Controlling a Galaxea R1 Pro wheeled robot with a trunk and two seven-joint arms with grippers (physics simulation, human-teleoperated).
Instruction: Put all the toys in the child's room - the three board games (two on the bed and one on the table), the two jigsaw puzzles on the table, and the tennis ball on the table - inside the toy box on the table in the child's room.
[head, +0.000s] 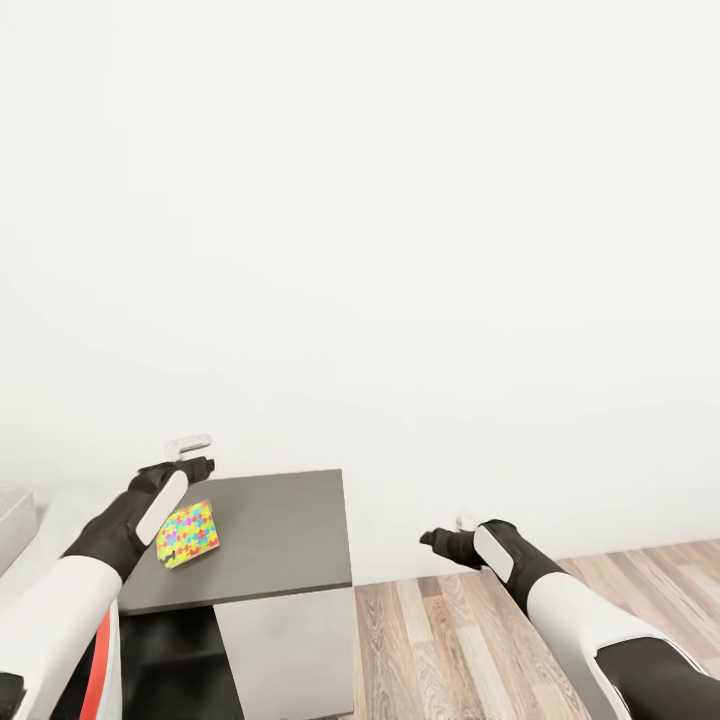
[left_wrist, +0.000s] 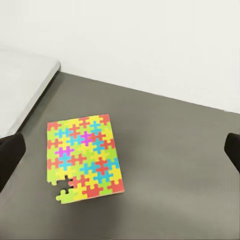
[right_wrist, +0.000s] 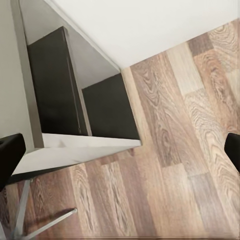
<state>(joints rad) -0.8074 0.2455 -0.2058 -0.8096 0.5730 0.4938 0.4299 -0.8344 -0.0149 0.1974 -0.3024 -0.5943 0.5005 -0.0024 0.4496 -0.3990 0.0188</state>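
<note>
One jigsaw puzzle (head: 188, 535) (left_wrist: 84, 156), a flat sheet of yellow, pink, orange and blue pieces, lies on the dark grey table (head: 280, 530) (left_wrist: 170, 150) near its left end. My left gripper (head: 195, 453) (left_wrist: 121, 152) hovers above it, open, its fingers spread wide to either side of the sheet and holding nothing. Over the wood floor to the right of the table, my right gripper (head: 432, 540) (right_wrist: 121, 150) is open and empty. A light grey sloping shape (head: 12, 520) cut off at the left edge looks like a corner of the toy box.
A white wall (head: 400, 250) rises close behind the table. A lighter grey surface (left_wrist: 22, 82) adjoins the dark top on one side. The table's white side panel (head: 290, 650) and dark shelf opening (right_wrist: 55, 85) stand over wood-plank floor (head: 450, 640) (right_wrist: 165, 165).
</note>
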